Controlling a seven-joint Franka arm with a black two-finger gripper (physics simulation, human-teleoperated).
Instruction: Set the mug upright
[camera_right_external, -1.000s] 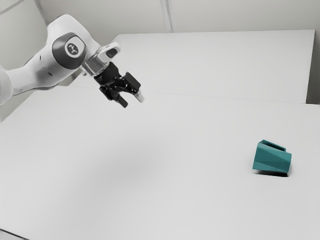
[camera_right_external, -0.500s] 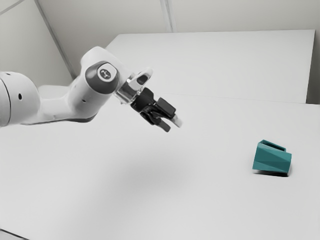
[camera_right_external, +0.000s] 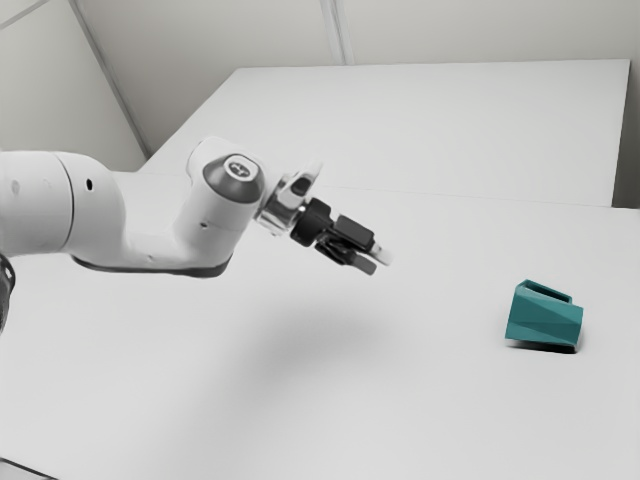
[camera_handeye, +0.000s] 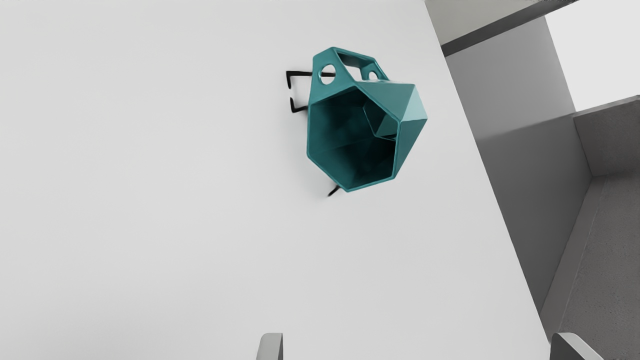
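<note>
One teal mug (camera_right_external: 544, 318) lies on its side at the lower right of the frame in the exterior view, handle (camera_right_external: 548, 292) uppermost, on a white worktop (camera_right_external: 420, 400); the black gripper (camera_right_external: 376, 260) hangs near the middle of the frame, well apart from it. In the wrist view, the fingers (camera_handeye: 270, 347) stand wide open, holding nothing, and the mug's mouth (camera_handeye: 355, 140) faces the gripper, the worktop's edge (camera_handeye: 488, 172) running past beside it. A straight approach could drive a finger into the rim (camera_handeye: 371, 184) and shove the mug, perhaps toward that edge. Sloping, faceted walls (camera_handeye: 391, 95) may give a poor hold, letting it twist mid-turn, and a release before the base sits flat could tip it back over
</note>
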